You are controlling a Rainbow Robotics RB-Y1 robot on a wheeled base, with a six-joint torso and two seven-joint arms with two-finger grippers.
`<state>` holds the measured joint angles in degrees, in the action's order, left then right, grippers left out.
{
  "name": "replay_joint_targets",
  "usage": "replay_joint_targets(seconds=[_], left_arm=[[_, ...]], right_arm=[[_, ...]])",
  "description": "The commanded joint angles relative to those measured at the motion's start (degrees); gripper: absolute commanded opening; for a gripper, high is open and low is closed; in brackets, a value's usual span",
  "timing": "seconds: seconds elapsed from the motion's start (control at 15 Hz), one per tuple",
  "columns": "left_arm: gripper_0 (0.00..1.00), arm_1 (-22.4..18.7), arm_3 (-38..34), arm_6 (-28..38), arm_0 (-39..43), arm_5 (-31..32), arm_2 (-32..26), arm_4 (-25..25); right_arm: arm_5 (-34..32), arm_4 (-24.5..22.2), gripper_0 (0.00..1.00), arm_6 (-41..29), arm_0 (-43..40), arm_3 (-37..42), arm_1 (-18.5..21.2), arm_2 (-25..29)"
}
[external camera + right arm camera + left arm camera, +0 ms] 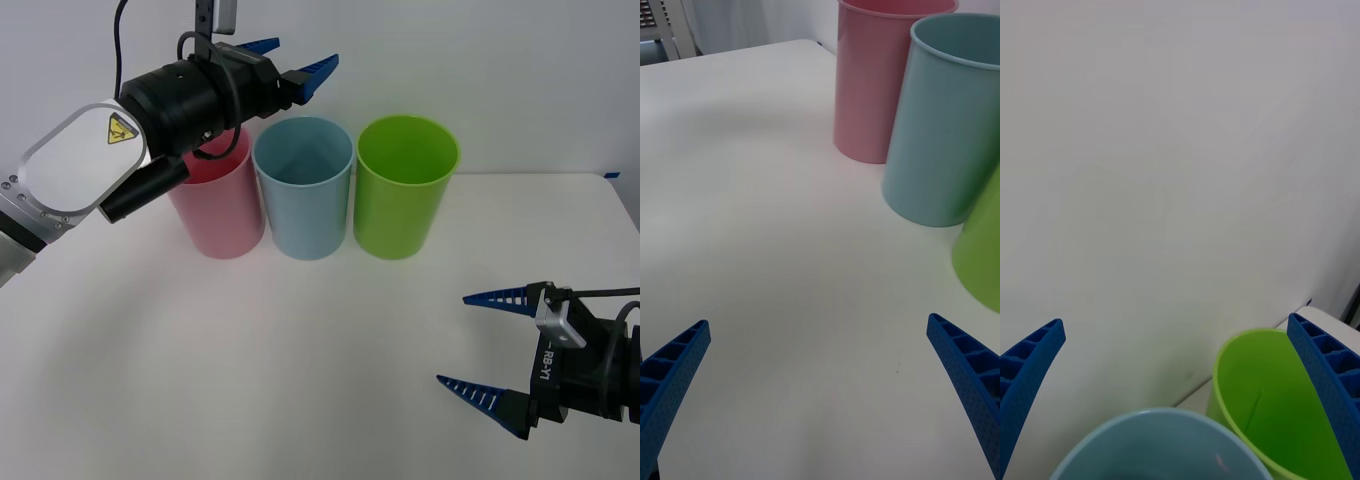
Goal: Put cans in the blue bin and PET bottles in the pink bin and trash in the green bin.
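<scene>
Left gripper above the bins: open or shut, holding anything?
Open and empty: the left gripper hangs over the blue bin, its blue fingers spread apart with nothing between them.

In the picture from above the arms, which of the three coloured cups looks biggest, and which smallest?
1. green bin: looks slightly widest.
2. blue bin: nearly alike, too close to rank firmly.
3. pink bin: partly hidden behind the left gripper, so unsure.
</scene>
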<state>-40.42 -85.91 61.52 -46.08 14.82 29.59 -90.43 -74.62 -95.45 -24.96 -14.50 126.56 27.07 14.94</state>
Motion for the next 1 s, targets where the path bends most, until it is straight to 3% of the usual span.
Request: replay_joint_targets(seconds=[0.07,0.2,0.53,1.0], left_arm=[[1.00,-4.32,-4.18,-3.16,1.52,-0.49,-1.73,7.99],[1.00,-5.81,-9.10,-6.76,7.14,4.78,-9.38,12.03],[1.00,-5.99,-22.81,-7.11,25.16,17.70,-29.59,11.42],[1.00,-5.02,-31.78,-8.52,42.56,30.80,-47.17,12.30]], right_arm=[[0.00,0.00,1.00,0.00,0.00,0.00,0.00,0.00],[0.00,0.00,1.00,0.00,0.00,0.00,0.00,0.00],[0.00,0.00,1.00,0.00,0.00,0.00,0.00,0.00],[0.00,0.00,1.00,0.00,0.00,0.00,0.00,0.00]])
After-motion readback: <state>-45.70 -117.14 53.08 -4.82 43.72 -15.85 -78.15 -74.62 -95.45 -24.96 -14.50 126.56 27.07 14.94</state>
